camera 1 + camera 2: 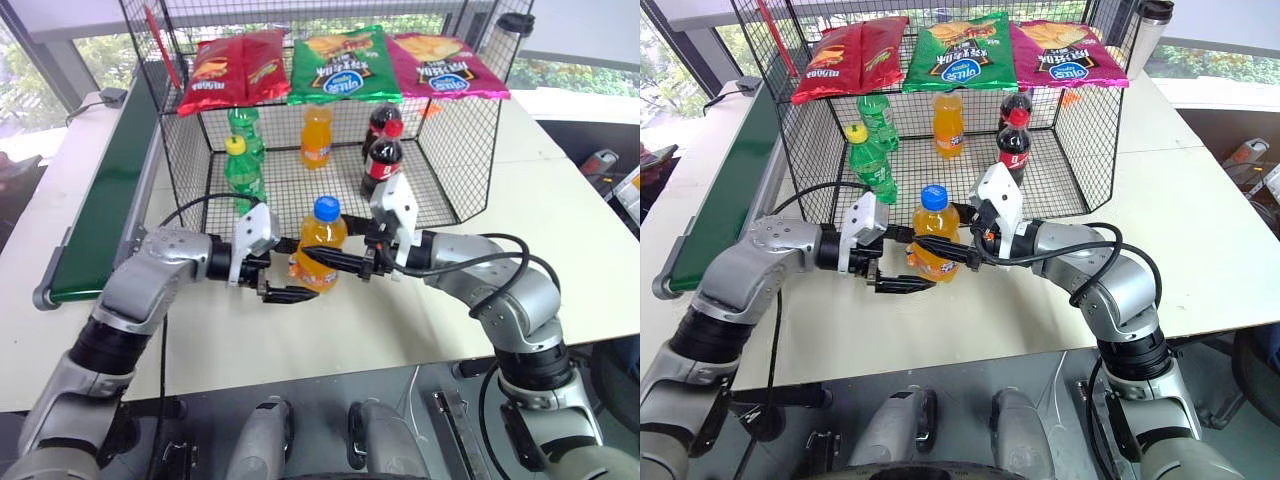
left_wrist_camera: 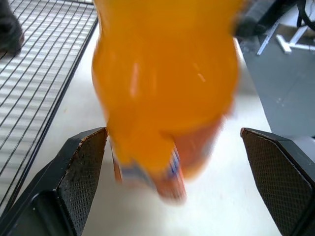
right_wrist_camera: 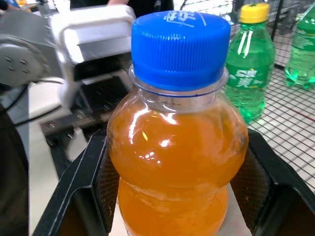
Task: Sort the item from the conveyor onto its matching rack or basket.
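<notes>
The bottle [image 1: 321,246] of orange soda, with its blue cap [image 1: 326,208] on top, is held upright above the white bench [image 1: 580,250], just in front of the open side of the basket [image 1: 452,150]. It is gripped by the right gripper [image 1: 322,261], whose two black fingers are pressed on both sides of the orange body, as is seen clearly in the right wrist view. The left gripper [image 1: 283,283] is placed just beside the bottle on the other side, low near the label, and its fingers [image 2: 78,169] are spread wide with the bottle between them but not touched. The conveyor [image 1: 105,200] is seen along the left edge of the bench, well apart from the bottle. Inside the basket, two green bottles [image 1: 243,165] are standing at the left, one orange bottle [image 1: 316,136] without blue cap at the back middle, and two cola bottles [image 1: 382,152] at the right. Three chip bags [image 1: 345,62], red, green and pink, are laid on the sloped shelf on top of the basket
</notes>
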Robot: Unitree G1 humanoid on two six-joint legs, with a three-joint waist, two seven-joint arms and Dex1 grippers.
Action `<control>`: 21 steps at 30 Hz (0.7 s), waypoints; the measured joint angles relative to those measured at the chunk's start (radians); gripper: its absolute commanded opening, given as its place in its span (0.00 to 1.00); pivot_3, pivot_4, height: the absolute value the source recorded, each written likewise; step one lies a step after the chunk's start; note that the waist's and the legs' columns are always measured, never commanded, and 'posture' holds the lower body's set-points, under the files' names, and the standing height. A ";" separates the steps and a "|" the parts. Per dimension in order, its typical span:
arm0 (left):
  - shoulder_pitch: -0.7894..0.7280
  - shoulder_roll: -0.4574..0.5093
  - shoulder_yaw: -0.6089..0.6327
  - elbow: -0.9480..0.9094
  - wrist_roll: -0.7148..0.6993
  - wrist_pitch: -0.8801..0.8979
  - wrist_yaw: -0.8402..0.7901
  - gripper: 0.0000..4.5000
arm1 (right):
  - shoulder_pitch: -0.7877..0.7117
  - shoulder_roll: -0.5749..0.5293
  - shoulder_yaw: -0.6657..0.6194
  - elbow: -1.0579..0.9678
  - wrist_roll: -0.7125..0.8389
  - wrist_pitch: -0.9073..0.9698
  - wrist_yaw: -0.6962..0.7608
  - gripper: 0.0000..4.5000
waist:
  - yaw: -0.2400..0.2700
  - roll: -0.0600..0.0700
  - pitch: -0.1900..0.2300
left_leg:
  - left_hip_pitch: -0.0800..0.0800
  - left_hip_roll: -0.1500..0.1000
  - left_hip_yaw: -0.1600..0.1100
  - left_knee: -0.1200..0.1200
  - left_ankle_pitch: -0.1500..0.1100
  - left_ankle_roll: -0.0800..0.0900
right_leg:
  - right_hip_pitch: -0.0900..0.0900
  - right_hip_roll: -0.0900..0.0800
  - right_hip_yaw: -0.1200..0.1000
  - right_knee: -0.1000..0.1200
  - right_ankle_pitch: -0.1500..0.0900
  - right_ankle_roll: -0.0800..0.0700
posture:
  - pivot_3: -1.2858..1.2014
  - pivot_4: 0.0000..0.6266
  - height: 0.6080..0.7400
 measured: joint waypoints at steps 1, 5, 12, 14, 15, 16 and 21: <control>0.013 0.013 0.023 -0.003 -0.004 0.005 0.006 1.00 | 0.000 -0.002 0.000 0.004 -0.007 0.000 -0.003 0.56 | -0.001 0.000 0.000 | 0.000 0.000 0.000 0.000 0.000 0.000 | 0.000 0.000 0.000 0.000 0.000 0.000 | 0.52 0.24 0.99; 0.047 0.021 0.108 -0.015 -0.027 0.027 0.061 1.00 | 0.000 -0.006 0.000 0.009 -0.025 -0.007 -0.007 0.56 | 0.001 0.000 0.000 | 0.000 0.000 0.000 0.000 0.000 0.000 | 0.000 0.000 0.000 0.000 0.000 0.000 | 0.52 0.24 0.99; 0.085 -0.059 0.218 -0.092 -0.063 0.065 0.240 1.00 | -0.047 0.036 0.000 0.132 -0.118 -0.065 -0.090 0.56 | 0.003 0.000 0.000 | 0.000 0.000 0.000 0.002 0.000 0.000 | 0.000 0.000 0.000 0.002 0.000 0.000 | 0.52 0.24 0.99; 0.109 -0.111 0.235 -0.146 -0.079 0.087 0.314 1.00 | -0.087 0.053 -0.001 0.208 -0.180 -0.103 -0.140 0.56 | 0.002 0.000 0.000 | 0.001 0.000 0.000 0.002 0.000 0.000 | 0.001 0.000 0.001 0.002 0.000 0.000 | 0.52 0.24 0.99; 0.119 -0.135 0.235 -0.162 -0.086 0.095 0.343 1.00 | -0.101 0.062 -0.002 0.235 -0.201 -0.117 -0.158 0.56 | 0.002 0.000 0.000 | 0.001 0.000 0.000 0.002 0.000 -0.001 | 0.001 0.000 0.001 0.002 0.000 0.000 | 0.52 0.24 0.99; 0.128 -0.155 0.234 -0.178 -0.088 0.104 0.372 1.00 | -0.112 0.070 -0.002 0.258 -0.219 -0.129 -0.170 0.56 | 0.002 0.000 0.000 | 0.001 0.000 0.000 0.001 0.000 -0.001 | 0.001 0.000 0.001 0.002 0.000 0.000 | 0.52 0.24 0.99; 0.195 -0.226 0.236 -0.260 -0.073 0.109 0.521 1.00 | -0.172 0.133 0.000 0.384 -0.289 -0.194 -0.226 0.56 | -0.003 0.000 0.000 | 0.001 0.000 0.000 0.000 0.000 -0.001 | 0.000 0.000 0.001 0.002 0.000 0.000 | 0.52 0.24 0.99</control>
